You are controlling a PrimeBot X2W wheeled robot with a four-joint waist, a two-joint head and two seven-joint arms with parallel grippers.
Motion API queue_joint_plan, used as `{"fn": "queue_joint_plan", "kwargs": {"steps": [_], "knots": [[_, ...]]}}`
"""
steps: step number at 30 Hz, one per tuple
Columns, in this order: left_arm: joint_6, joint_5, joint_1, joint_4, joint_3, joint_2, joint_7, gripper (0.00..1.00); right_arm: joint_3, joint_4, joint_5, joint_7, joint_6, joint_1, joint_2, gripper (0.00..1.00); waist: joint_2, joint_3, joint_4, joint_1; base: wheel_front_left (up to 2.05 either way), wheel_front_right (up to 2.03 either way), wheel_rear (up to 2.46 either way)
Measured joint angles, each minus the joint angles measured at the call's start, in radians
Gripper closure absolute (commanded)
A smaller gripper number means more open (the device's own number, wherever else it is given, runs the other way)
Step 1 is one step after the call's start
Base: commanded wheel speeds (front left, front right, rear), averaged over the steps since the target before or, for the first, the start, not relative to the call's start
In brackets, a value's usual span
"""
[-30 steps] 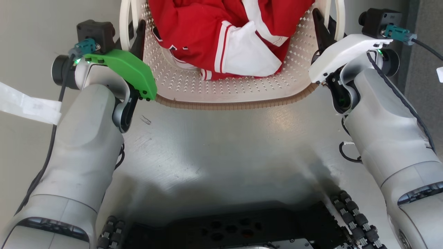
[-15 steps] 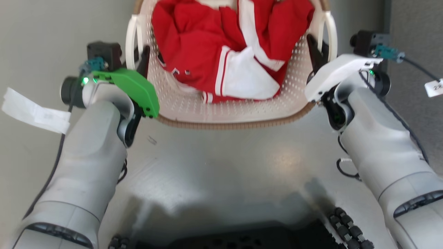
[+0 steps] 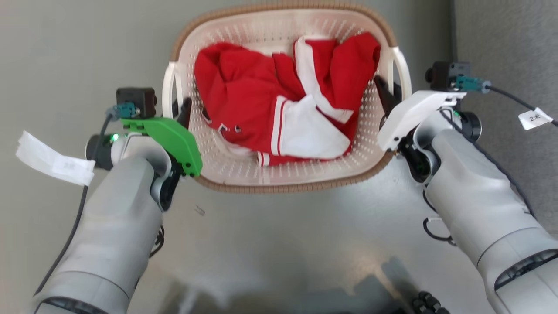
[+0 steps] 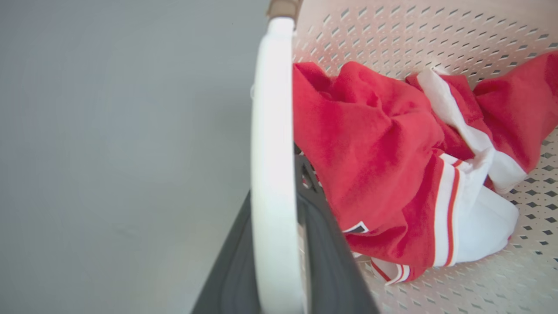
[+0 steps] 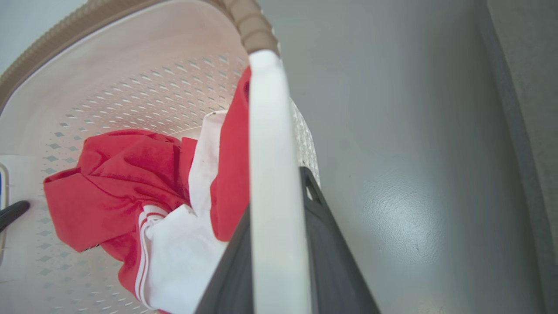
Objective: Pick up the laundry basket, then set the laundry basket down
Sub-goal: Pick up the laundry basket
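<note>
1. Your laundry basket (image 3: 279,188) is at 12 o'clock, between both arms; it is off the floor (image 3: 283,244).
2. Left pincer (image 3: 179,109), at 9 o'clock, is clamped on the left handle (image 3: 166,91); right pincer (image 3: 388,91), at 3 o'clock, on the right handle (image 3: 403,65).
3. Gripping 2 opposite handles likely keeps it level, so the red garment (image 3: 244,100) cannot spill.

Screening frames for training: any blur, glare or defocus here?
Head view: soft sheen on the floor, slight smear along the bottom edge, laundry basket reasonably sharp. Left wrist view: the left loop handle sits near the lens, blown out and soft-edged. Right wrist view: the right loop handle likewise; floor glare patch at right.
</note>
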Motion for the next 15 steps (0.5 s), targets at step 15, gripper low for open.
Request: {"fn": "queue_joint_plan", "kwargs": {"steps": [15], "knots": [[0.0, -0.088, 0.104, 0.024, -0.071, -0.005, 0.081, 1.0, 0.068, 0.036, 0.092, 0.088, 0.0, 0.103, 0.001, 1.0, 0.0, -0.192, 0.022, 0.0, 0.0, 0.0, 0.0]]}}
